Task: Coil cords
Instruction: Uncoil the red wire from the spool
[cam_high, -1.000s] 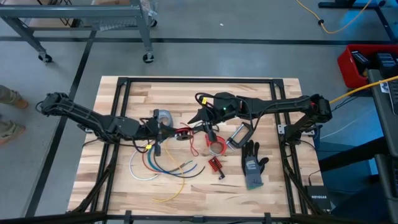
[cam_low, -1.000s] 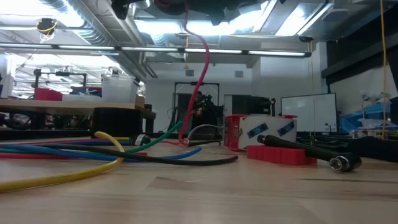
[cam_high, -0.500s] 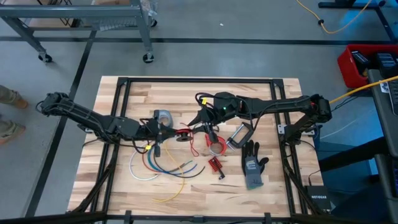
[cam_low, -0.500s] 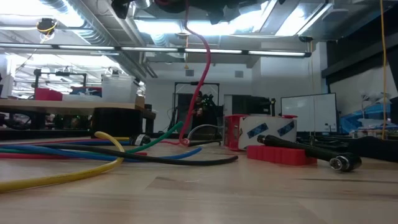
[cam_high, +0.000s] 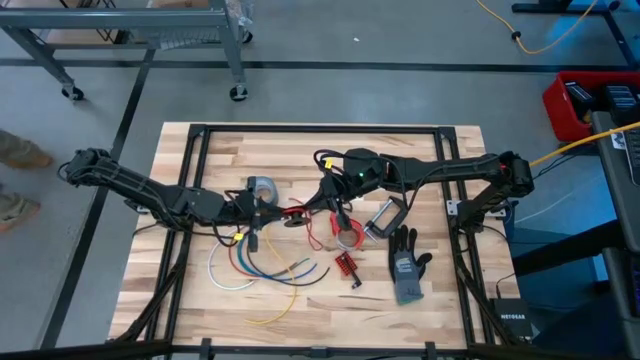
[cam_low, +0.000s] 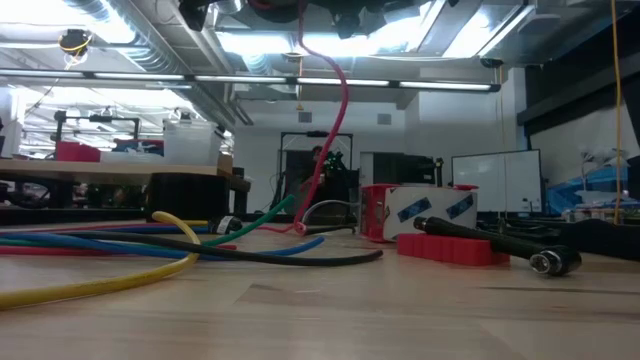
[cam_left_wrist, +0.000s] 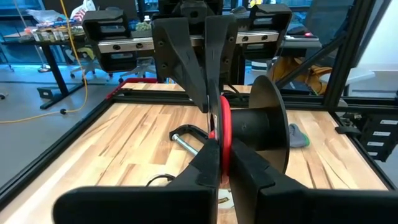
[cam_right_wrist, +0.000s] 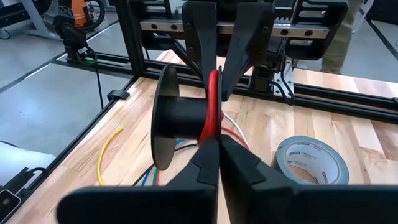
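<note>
High view: the two arms meet near the middle of the table (cam_high: 180, 300). The left gripper (cam_high: 285, 213) and the right gripper (cam_high: 312, 203) face each other, almost touching, with a black spool (cam_high: 297, 214) and the red cord (cam_high: 318, 232) between them. Loose cords (cam_high: 250, 265) in white, blue, red, green and yellow fan out on the wood just in front of the left gripper. A grey tape roll (cam_high: 262, 188) sits behind that gripper, and a red tape dispenser, a clamp (cam_high: 384, 216), a red comb-like part (cam_high: 346, 264) and a grey glove (cam_high: 406, 268) lie near the right one

Low view: the red cord (cam_low: 325, 150) hangs from above in a slack curve down to the tabletop, where the other cords lie flat. That slack suggests it is being fed up to the spool rather than pulled tight

Left wrist view: the left fingers (cam_left_wrist: 208, 165) are closed narrow on the red cord (cam_left_wrist: 224, 134) at the spool (cam_left_wrist: 261, 127), probably to steady the winding while the opposite gripper (cam_left_wrist: 205, 68) pinches from the far side

Right wrist view: the right fingers (cam_right_wrist: 208, 158) are pressed shut on the red cord (cam_right_wrist: 212, 106) beside the spool's flange (cam_right_wrist: 165, 118), likely to guide the next turn; the tape roll (cam_right_wrist: 311, 163) lies just beyond
</note>
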